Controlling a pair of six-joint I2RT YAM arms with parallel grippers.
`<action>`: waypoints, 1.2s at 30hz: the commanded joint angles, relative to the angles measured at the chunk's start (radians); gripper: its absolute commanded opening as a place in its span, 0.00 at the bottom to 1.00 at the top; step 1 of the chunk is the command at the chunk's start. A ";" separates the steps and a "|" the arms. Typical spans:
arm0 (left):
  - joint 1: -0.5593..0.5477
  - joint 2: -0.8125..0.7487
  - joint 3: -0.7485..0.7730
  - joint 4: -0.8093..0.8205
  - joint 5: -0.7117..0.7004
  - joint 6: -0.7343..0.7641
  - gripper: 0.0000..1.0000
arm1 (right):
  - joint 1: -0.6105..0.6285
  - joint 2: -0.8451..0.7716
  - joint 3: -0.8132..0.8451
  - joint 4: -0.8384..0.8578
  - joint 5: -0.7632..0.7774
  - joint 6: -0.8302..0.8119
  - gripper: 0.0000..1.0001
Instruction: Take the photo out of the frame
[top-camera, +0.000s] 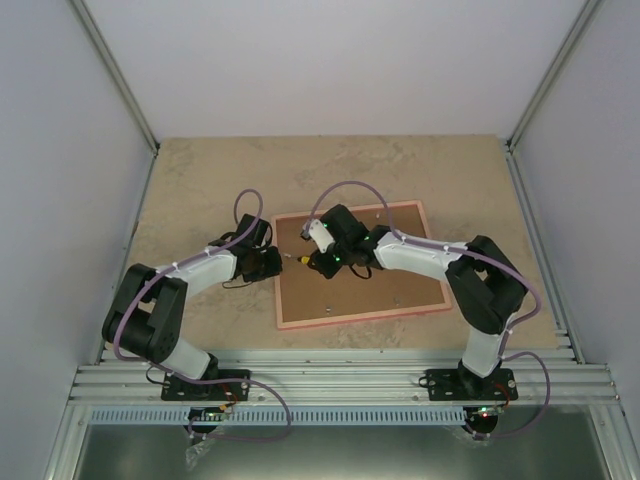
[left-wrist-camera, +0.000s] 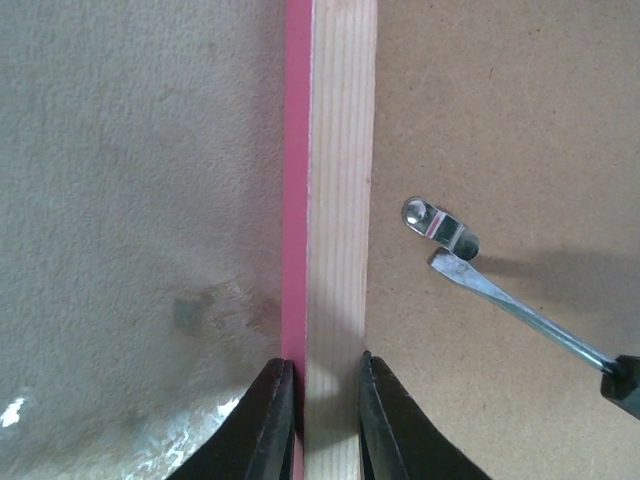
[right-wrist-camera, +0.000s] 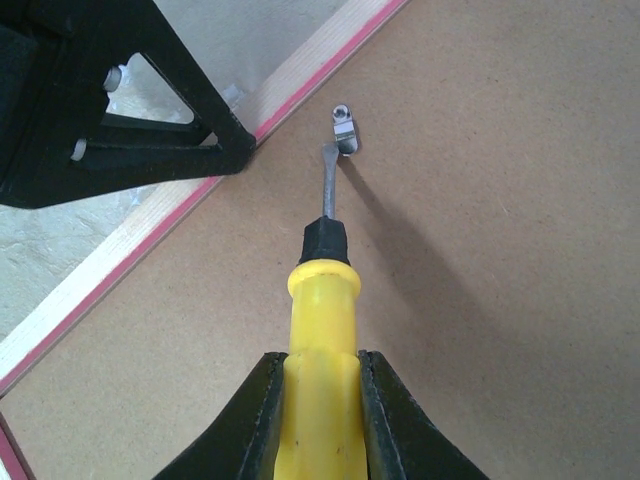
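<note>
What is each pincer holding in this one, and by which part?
The left pincer clamps the frame by one side rail. The right pincer grips a screwdriver by its yellow handle, tip at a metal clip.

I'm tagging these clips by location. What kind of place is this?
Probably a lab robot cell, not a home or workshop: plain white panel walls on aluminium posts box in the table, and the left arm and right arm are bolted to a slotted metal rail.
</note>
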 joint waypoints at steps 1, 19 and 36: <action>0.000 -0.044 -0.003 0.016 -0.017 -0.007 0.17 | -0.001 -0.041 -0.036 -0.026 0.005 0.000 0.00; 0.000 -0.087 -0.032 0.020 -0.036 -0.056 0.18 | -0.195 -0.423 -0.424 0.405 0.005 0.100 0.01; 0.000 -0.205 -0.148 0.050 -0.082 -0.235 0.20 | -0.291 -0.552 -0.638 0.577 0.127 0.183 0.00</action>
